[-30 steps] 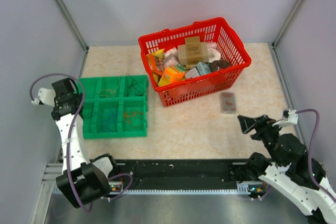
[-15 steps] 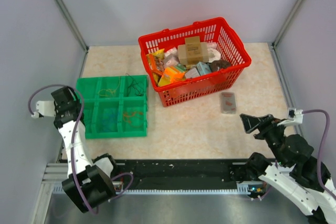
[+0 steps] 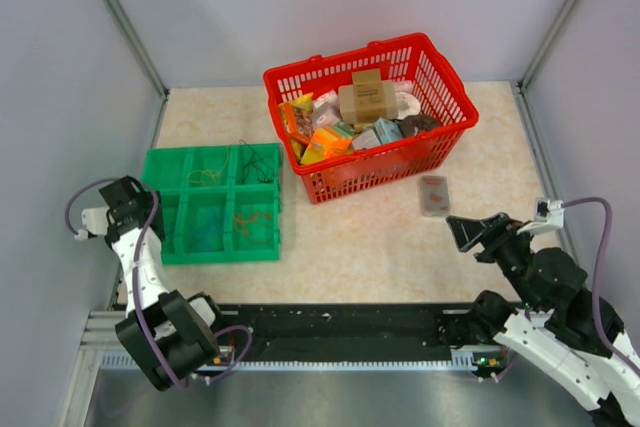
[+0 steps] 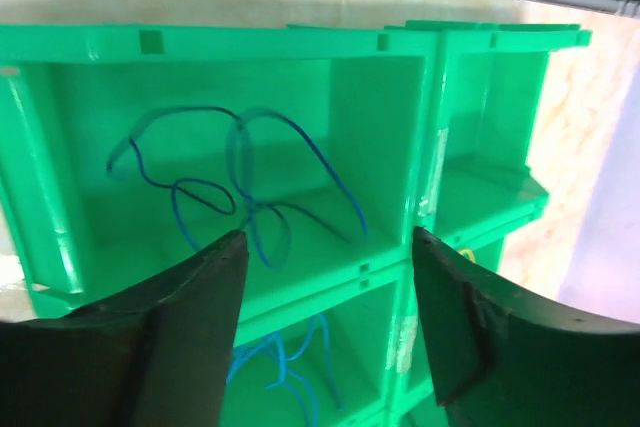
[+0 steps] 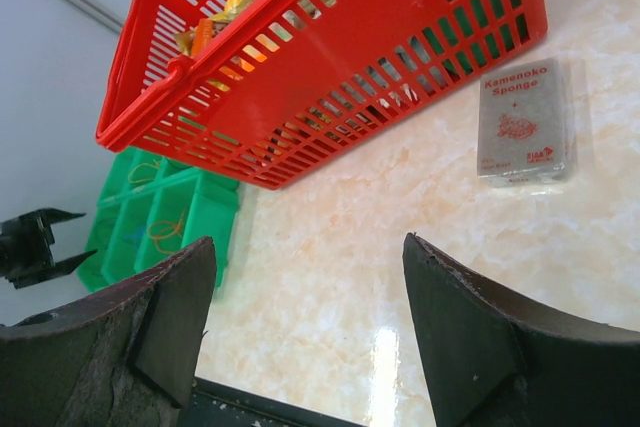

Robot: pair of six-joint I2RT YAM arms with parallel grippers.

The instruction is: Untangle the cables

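Observation:
The cables lie sorted in a green six-compartment tray (image 3: 220,258): a yellow cable (image 3: 207,176), a black cable (image 3: 257,162), an orange cable (image 3: 252,216) and a blue cable (image 3: 207,230). My left gripper (image 3: 138,203) hovers at the tray's left edge, open and empty. In the left wrist view its jaws (image 4: 328,237) frame a dark blue cable (image 4: 240,177) in one compartment and a lighter blue cable (image 4: 285,367) in the nearer one. My right gripper (image 3: 468,232) hangs open and empty over bare table at the right (image 5: 309,242).
A red basket (image 3: 437,132) full of packaged goods stands at the back centre. A small wrapped sponge packet (image 3: 434,195) lies on the table to its right, just beyond my right gripper (image 5: 525,122). Grey walls close in both sides.
My left gripper has gone from shut to open and has come down lower at the tray's left edge. The right gripper shifted slightly and stays open.

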